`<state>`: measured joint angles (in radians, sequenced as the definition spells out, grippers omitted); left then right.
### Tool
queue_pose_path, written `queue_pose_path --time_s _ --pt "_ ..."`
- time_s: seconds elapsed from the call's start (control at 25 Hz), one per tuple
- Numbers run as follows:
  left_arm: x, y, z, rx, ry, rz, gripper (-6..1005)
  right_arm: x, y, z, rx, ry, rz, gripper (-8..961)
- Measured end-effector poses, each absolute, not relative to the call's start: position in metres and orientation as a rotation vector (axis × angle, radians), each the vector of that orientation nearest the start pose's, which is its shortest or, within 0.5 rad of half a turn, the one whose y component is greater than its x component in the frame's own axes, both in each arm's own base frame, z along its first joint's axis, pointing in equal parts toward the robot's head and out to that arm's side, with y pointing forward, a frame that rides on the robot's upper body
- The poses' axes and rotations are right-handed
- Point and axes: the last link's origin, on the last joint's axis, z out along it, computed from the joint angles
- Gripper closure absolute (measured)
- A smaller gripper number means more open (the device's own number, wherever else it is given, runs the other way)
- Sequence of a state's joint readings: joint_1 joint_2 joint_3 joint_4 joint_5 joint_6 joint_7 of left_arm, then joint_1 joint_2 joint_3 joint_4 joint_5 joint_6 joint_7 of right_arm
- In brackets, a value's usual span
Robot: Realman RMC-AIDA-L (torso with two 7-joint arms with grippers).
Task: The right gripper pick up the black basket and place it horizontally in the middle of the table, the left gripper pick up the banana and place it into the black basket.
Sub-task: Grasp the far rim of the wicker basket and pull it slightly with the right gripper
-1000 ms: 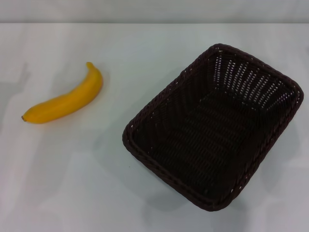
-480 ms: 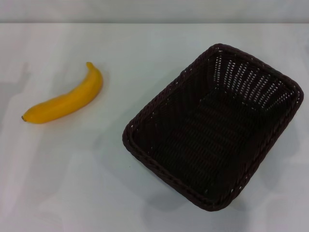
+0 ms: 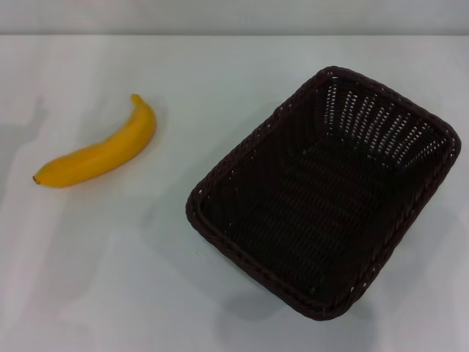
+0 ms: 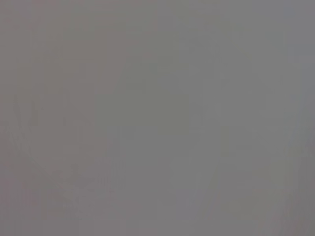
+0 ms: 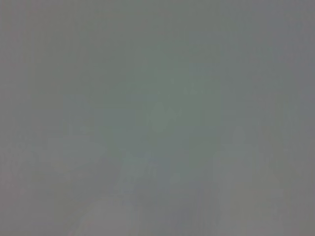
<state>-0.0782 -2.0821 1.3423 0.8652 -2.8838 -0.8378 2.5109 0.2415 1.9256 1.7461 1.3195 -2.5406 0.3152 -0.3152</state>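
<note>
The black basket (image 3: 326, 194) is a large dark woven basket. It stands empty on the right half of the white table (image 3: 132, 279), turned at a slant, with one corner toward the far right. The banana (image 3: 99, 150) lies on the table at the left, well apart from the basket, its stem end toward the far side and its dark tip toward the left edge. Neither gripper shows in the head view. Both wrist views show only a plain grey surface, with no fingers and no objects.
The table's far edge meets a grey wall at the top of the head view. Bare white tabletop lies between the banana and the basket and along the near side.
</note>
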Motion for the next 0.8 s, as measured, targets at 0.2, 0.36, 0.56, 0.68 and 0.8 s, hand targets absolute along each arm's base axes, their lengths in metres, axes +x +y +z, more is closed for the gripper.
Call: queue_pose_path --time_s 0.2,0.36,0.56,0.68,0.8 --pt "-0.324 0.325 0.093 -1.432 -0.589 -0.882 119 0.264 0.408 0.151 -1.735 0.856 0.177 191" --pt "-0.323 0.326 0.092 -1.436 -0.587 -0.884 119 0.252 0.410 0.157 -1.846 0.901 0.129 191" --pt "-0.318 0.329 0.089 -1.455 -0.583 -0.892 119 0.242 0.409 0.161 -1.958 0.921 0.105 191" --pt "-0.317 0.329 0.088 -1.458 -0.579 -0.899 119 0.233 0.409 0.155 -2.027 0.903 0.082 192" --pt "-0.315 0.331 0.088 -1.462 -0.580 -0.908 119 0.226 0.410 0.146 -2.104 0.901 0.056 192"
